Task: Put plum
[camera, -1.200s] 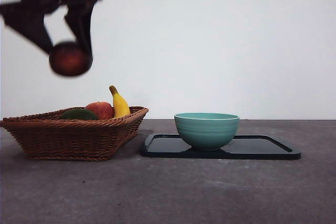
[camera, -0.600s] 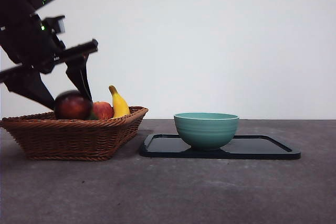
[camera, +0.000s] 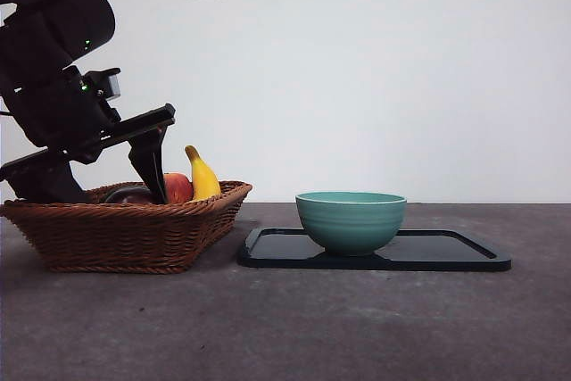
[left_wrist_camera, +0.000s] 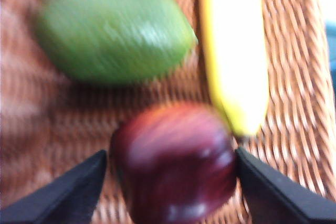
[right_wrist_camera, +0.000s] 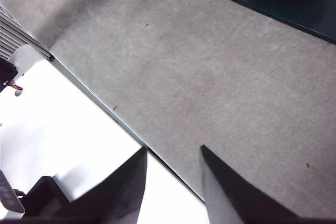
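The plum (left_wrist_camera: 173, 166), glossy dark maroon, lies low in the wicker basket (camera: 125, 238) at the table's left. My left gripper (left_wrist_camera: 170, 156) reaches down into the basket with a jaw against each side of the plum, opening to let it go. In the front view only a dark sliver of the plum (camera: 130, 194) shows above the rim, between the jaws of the left gripper (camera: 107, 192). My right gripper (right_wrist_camera: 173, 156) waits open over the table's near edge, holding nothing.
A green fruit (left_wrist_camera: 113, 35) and a banana (left_wrist_camera: 233, 51) lie in the basket beside the plum, along with a red apple (camera: 178, 187). To the right, a teal bowl (camera: 351, 220) stands on a black tray (camera: 446, 252).
The left arm has come down from high above the basket, carrying the plum into it. The plum now sits below the rim. The right arm has not moved.
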You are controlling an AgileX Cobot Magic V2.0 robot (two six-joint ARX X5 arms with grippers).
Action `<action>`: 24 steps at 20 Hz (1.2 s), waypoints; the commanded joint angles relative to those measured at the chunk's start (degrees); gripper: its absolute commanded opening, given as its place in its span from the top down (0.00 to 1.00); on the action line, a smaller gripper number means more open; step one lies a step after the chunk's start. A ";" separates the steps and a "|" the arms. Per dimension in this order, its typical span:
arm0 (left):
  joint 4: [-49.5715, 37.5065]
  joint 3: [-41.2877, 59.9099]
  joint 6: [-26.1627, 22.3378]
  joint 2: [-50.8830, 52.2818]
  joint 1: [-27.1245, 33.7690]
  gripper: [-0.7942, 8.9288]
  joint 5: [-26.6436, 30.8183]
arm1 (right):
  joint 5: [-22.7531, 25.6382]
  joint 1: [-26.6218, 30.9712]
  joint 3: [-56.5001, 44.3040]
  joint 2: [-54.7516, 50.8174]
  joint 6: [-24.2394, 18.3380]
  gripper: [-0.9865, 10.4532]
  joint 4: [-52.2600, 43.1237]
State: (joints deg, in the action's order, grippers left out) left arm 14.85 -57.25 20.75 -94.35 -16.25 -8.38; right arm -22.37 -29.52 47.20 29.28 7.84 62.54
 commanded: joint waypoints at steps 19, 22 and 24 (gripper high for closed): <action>35.47 -0.61 -18.73 38.97 -0.39 0.50 -23.96 | 0.37 -0.35 0.44 0.20 4.07 0.77 -8.50; 40.13 -0.61 -22.10 41.33 -0.94 0.50 -25.11 | 0.37 -0.35 0.44 0.20 5.51 0.77 -8.50; 40.89 -0.61 -22.73 41.90 -1.14 0.50 -25.11 | 0.35 -0.35 0.44 0.20 6.10 0.77 -8.50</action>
State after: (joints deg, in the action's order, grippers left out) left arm 55.99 -57.23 -0.27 -52.07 -17.17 -33.19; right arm -22.24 -29.52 47.20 29.28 12.86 54.59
